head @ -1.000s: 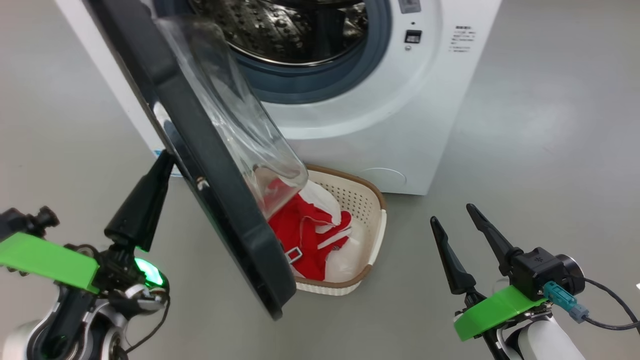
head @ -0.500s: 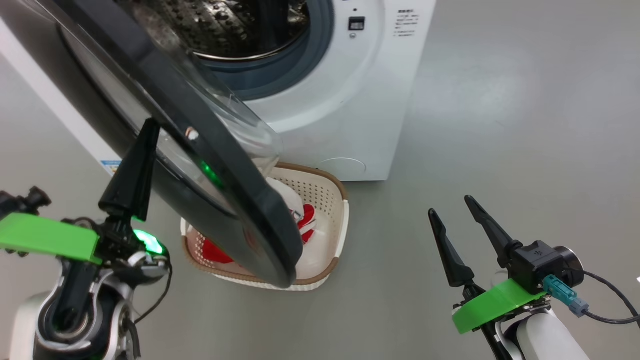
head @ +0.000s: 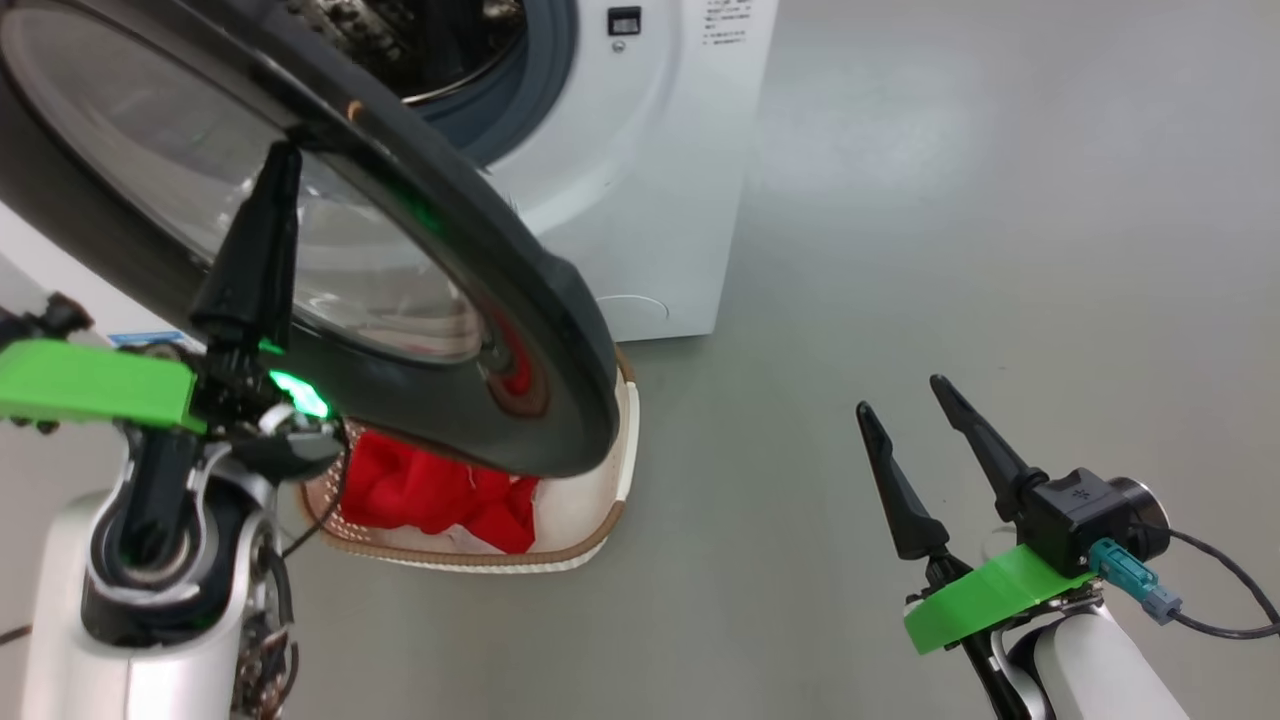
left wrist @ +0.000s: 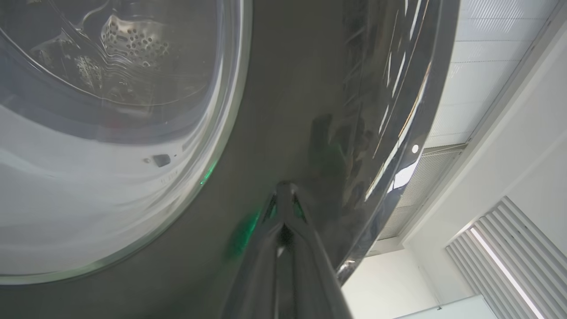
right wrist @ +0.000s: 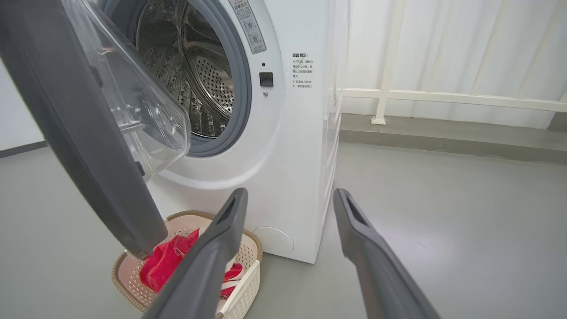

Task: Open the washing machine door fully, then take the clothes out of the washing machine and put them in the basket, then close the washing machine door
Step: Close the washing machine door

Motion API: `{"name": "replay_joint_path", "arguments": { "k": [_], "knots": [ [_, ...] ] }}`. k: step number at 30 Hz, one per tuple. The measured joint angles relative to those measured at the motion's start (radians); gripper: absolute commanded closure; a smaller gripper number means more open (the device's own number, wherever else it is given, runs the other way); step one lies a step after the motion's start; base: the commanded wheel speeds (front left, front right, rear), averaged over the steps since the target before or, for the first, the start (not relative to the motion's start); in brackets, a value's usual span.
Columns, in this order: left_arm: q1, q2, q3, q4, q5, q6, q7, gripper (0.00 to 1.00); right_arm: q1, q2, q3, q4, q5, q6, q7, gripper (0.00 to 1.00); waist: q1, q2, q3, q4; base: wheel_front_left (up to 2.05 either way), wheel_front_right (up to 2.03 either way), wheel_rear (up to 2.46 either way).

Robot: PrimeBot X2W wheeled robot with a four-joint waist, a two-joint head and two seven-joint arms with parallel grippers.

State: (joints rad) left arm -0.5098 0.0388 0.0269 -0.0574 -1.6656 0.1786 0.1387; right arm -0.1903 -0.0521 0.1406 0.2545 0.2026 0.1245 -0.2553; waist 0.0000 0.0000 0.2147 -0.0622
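Upper centre of the frame stands the washing machine (head: 670, 180); the washing machine door (head: 560, 330) juts out at upper left, above the basket (head: 627, 450) on the floor (head: 900, 200), the clothes (head: 430, 495) inside.

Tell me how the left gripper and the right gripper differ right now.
The left gripper is shut, jaws together; the right gripper is open, jaws spread apart. The left gripper's tip rests against the black rim of the washing machine door; the right gripper hangs over the floor, touching nothing. Both are long, dark and tapered, and both point up the head view.
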Motion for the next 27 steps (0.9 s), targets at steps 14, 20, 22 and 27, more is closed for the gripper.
{"name": "replay_joint_path", "arguments": {
  "k": [14, 20, 22, 27],
  "knots": [
    [-0.218, -0.006, 0.000, 0.169, 0.011, -0.049, -0.085, 1.00, -0.045, 0.000, 0.002, -0.016, 0.016, 0.000, 0.000, 0.00, 0.0000, 0.0000, 0.079, -0.055, 0.00, 0.00, 0.00],
    [-0.296, -0.012, 0.008, 0.229, 0.011, -0.072, -0.098, 1.00, -0.046, 0.000, 0.004, -0.017, 0.016, 0.000, 0.000, 0.00, -0.0001, 0.0000, 0.113, -0.077, 0.00, 0.00, 0.00],
    [-0.318, -0.013, 0.014, 0.246, 0.011, -0.078, -0.104, 1.00, -0.046, 0.000, 0.003, -0.017, 0.016, 0.000, 0.000, 0.00, 0.0000, 0.0000, 0.123, -0.084, 0.00, 0.00, 0.00],
    [-0.358, -0.012, 0.024, 0.285, 0.011, -0.093, -0.105, 1.00, -0.070, 0.000, 0.001, -0.026, 0.017, 0.000, 0.000, 0.00, 0.0000, 0.0000, 0.143, -0.098, 0.00, 0.00, 0.00]
  ]
}}
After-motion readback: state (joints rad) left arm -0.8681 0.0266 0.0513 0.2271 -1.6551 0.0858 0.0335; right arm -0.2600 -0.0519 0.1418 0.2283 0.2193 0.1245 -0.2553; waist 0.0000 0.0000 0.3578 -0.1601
